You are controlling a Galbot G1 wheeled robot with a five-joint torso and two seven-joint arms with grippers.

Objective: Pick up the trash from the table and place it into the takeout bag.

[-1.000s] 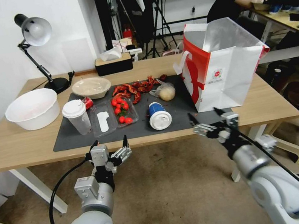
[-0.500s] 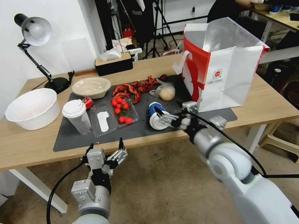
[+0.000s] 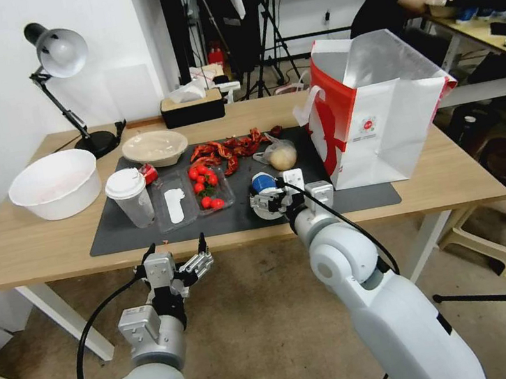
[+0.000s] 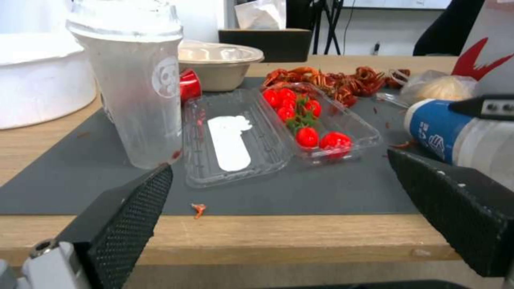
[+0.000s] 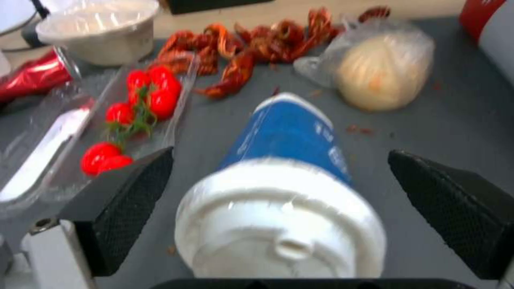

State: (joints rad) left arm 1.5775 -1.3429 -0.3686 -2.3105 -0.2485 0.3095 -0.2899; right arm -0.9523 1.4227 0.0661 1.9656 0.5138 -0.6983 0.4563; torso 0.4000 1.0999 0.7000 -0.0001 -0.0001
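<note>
blue cup: the blue cup with white lid lies on its side on the dark grey mat, near the mat's front edge and a little right of its middle.
long axis: it runs from the table's front edge toward the back, lid end facing the robot, blue base pointing toward the knotted clear bag.
right gripper: the right gripper sits right at the lid end, jaws spread wide with one finger on each side of the lid; they hold nothing, and I see no contact yet.
key relation: the cup lies straight ahead between the jaws, its axis in line with the gripper's reach, so closing would pinch it across its width, as I judge.
nearer arm: the right, by far.
left gripper: the left gripper hovers off the table's front edge, below the clear cup with white lid, open and empty.
takeout bag: the takeout bag stands upright at the mat's right end, mouth open, just right of the blue cup.
other trash: the shallow beige bowl sits at the mat's back edge, well apart from both grippers.
</note>
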